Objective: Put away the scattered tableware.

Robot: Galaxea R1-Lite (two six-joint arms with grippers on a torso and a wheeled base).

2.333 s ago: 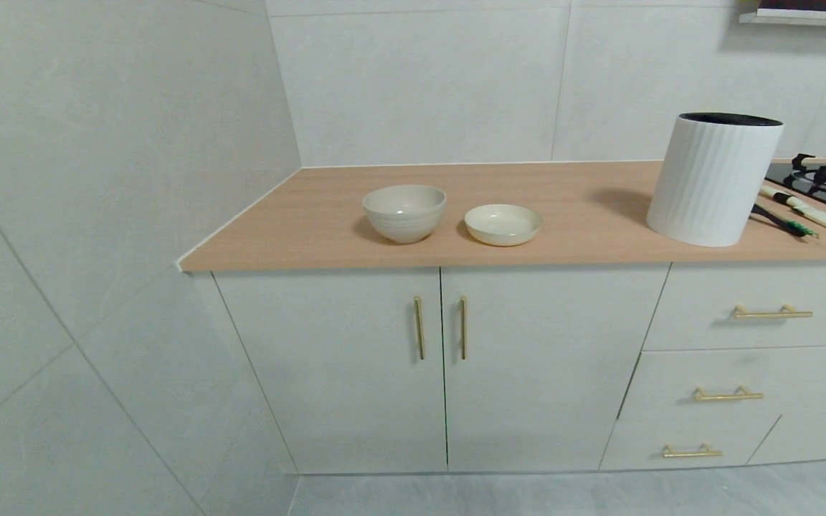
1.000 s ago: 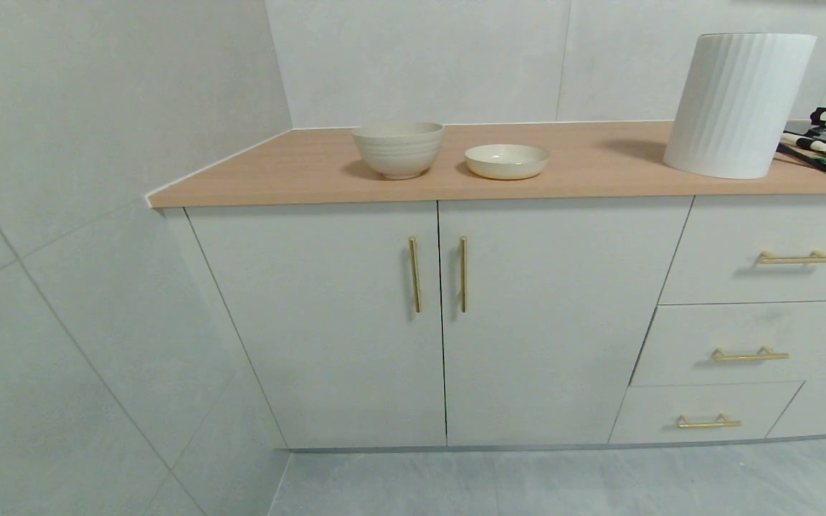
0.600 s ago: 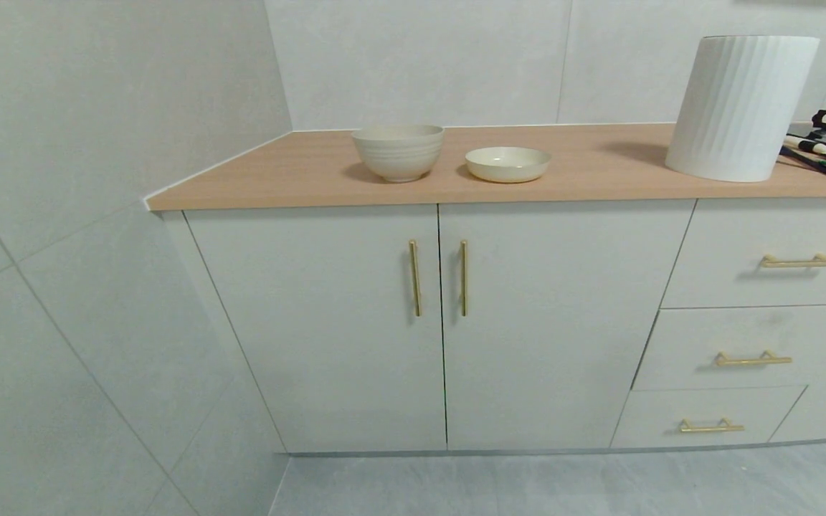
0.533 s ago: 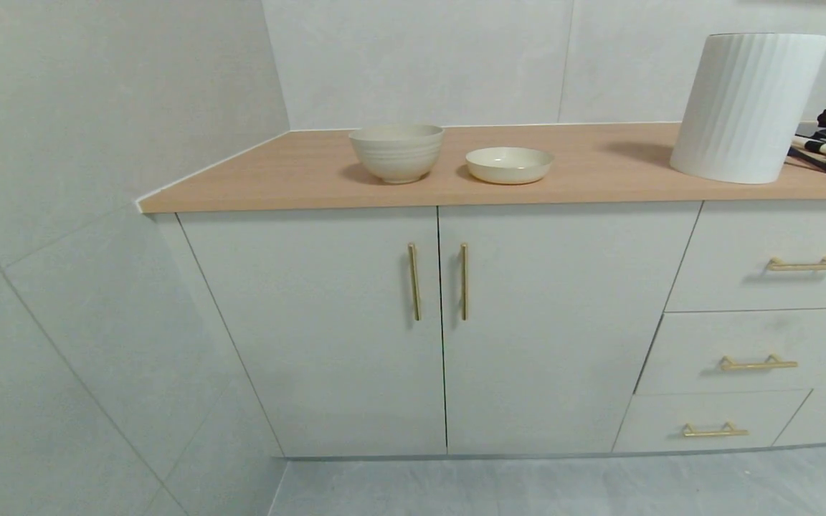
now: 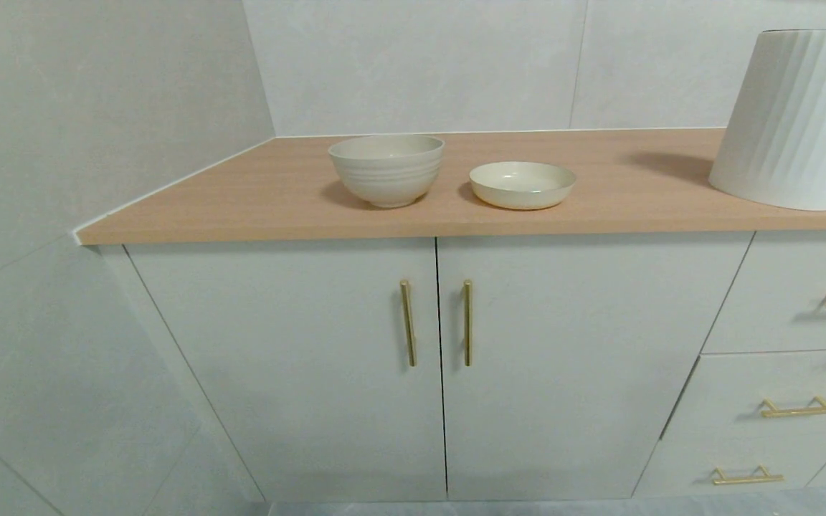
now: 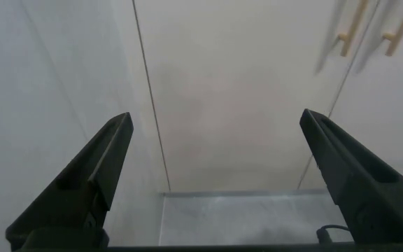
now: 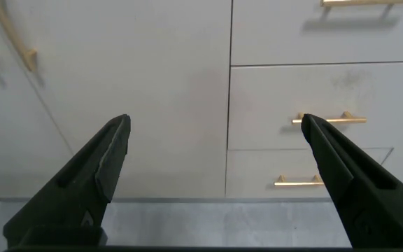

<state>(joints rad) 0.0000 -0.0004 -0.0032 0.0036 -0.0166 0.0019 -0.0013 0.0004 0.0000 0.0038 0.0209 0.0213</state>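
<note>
A deep cream bowl (image 5: pixel 386 169) with ribbed sides stands on the wooden countertop (image 5: pixel 255 201). Just to its right sits a shallow cream dish (image 5: pixel 522 184). Both rest near the counter's front edge, above the two closed cabinet doors (image 5: pixel 291 358). My left gripper (image 6: pixel 215 133) is open and low, in front of the left cabinet door near the floor. My right gripper (image 7: pixel 215 133) is open too, facing the lower drawers (image 7: pixel 313 98), with nothing between its fingers.
A tall white ribbed canister (image 5: pixel 796 118) stands on the counter at the right. Gold bar handles (image 5: pixel 407 322) mark the doors, and drawer handles (image 5: pixel 804 408) lie lower right. A tiled wall (image 5: pixel 62 143) closes in on the left.
The head camera has dropped lower and come closer to the cabinet, so the whole scene has grown and shifted. The bowl and dish have not moved on the counter.
</note>
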